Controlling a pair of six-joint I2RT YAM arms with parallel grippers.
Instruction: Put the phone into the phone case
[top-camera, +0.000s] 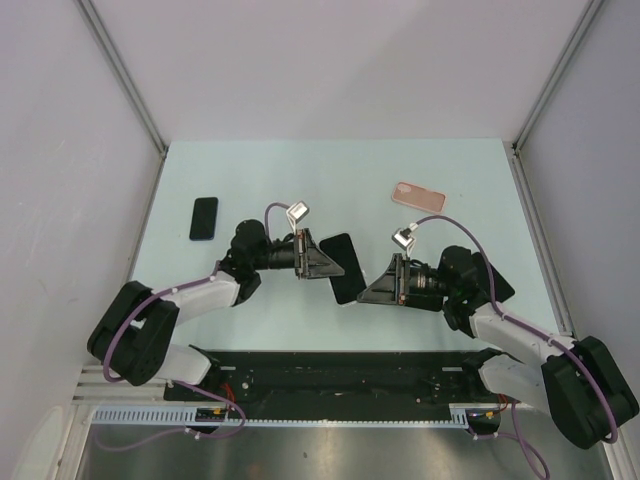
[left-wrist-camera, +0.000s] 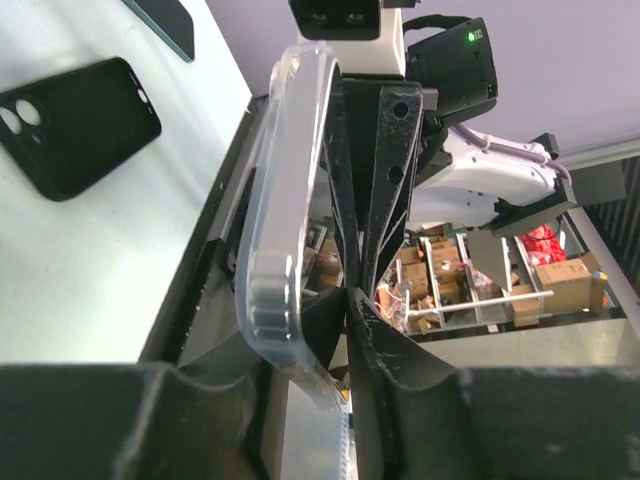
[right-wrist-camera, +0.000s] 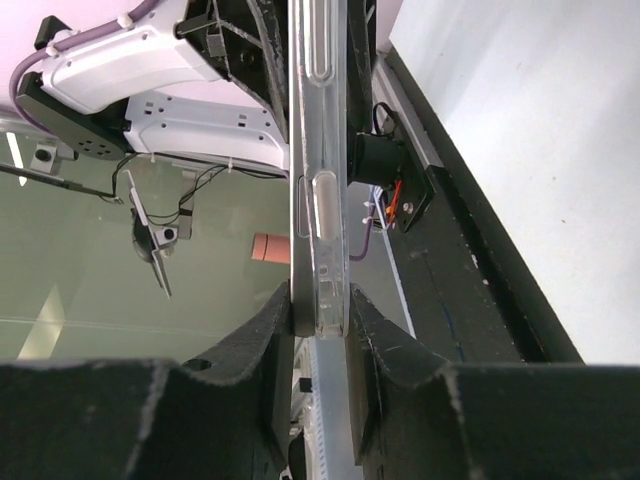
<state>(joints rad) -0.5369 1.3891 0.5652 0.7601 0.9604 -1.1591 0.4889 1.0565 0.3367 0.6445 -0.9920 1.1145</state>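
A dark phone (top-camera: 344, 262) in a clear phone case is held flat above the table middle, between both grippers. In the right wrist view the phone (right-wrist-camera: 300, 200) and the clear case (right-wrist-camera: 330, 200) stand edge-on, pressed together, and my right gripper (right-wrist-camera: 320, 315) is shut on both. In the left wrist view the clear case (left-wrist-camera: 285, 200) bulges away to the left of the dark phone edge (left-wrist-camera: 345, 180). My left gripper (left-wrist-camera: 350, 300) is shut, pinching at the case's lower end. In the top view the left gripper (top-camera: 326, 262) faces the right gripper (top-camera: 364, 290).
A second black phone (top-camera: 204, 218) lies at the table's left. A pink case (top-camera: 418, 197) lies at the back right. A black case (left-wrist-camera: 75, 120) with camera cut-outs lies near the right arm, also visible in the top view (top-camera: 497, 282). The black base rail (top-camera: 330, 375) runs along the near edge.
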